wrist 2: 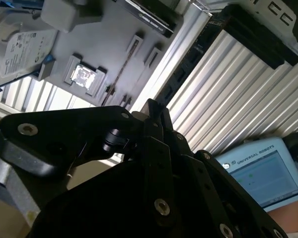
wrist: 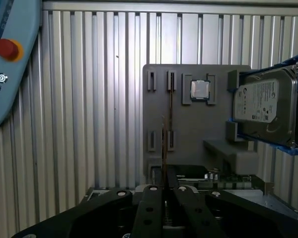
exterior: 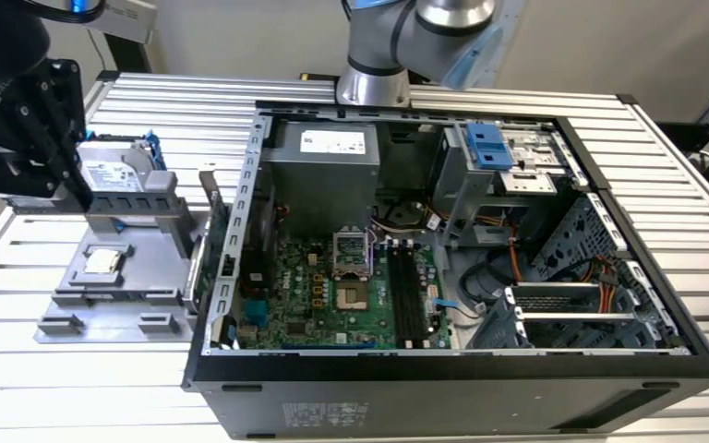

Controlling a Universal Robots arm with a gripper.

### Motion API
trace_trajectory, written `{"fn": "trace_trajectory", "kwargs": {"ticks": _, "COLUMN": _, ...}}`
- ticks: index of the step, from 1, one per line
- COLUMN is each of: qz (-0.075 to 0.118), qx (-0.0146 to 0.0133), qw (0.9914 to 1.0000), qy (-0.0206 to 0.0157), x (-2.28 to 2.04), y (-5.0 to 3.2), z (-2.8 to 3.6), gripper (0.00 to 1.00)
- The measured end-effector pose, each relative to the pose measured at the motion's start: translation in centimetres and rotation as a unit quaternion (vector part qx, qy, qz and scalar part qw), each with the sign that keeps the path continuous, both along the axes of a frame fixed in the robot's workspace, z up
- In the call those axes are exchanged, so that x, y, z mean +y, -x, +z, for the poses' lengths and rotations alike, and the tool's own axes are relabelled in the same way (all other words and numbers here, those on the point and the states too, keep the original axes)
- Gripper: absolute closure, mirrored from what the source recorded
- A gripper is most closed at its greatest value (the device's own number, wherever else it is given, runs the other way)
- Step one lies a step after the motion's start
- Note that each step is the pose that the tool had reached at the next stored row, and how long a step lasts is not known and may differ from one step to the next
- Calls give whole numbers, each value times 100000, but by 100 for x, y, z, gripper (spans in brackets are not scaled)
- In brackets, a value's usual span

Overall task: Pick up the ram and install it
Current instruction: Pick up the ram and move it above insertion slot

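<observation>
Gripper (wrist: pixel 165 186), black and two-fingered, hangs at the exterior view's far left. In the first wrist view its fingers are pinched onto the ram (wrist: pixel 163 148), a long thin circuit-board stick seen edge-on as a narrow brownish line running out past the fingertips. Below the gripper sits a flat grey plastic holder tray (wrist: pixel 188 129) on the ribbed aluminium table (wrist: pixel 89 99). The ram lines up just beside the tray's narrow groove (wrist: pixel 170 106), parallel to it. Further along the tray from the gripper lie a small square silver chip (wrist: pixel 200 90), then a silver hard drive in a blue frame (wrist: pixel 265 106). Beyond the tray, toward the exterior view's right, stands an open black computer case (exterior: pixel 453 392) holding a green motherboard (exterior: pixel 311 295) with long black memory slots (exterior: pixel 406 295).
</observation>
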State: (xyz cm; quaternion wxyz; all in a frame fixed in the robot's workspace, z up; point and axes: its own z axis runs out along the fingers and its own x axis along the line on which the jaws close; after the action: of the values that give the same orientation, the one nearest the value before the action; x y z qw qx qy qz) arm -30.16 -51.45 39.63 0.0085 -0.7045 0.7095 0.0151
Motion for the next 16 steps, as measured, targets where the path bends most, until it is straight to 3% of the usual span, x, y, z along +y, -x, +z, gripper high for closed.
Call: {"fn": "trace_trajectory", "kwargs": {"ticks": 16, "qz": 4, "qx": -4, "qw": 100000, "qy": -6, "x": 0, "y": -310, "z": -1, "gripper": 100}}
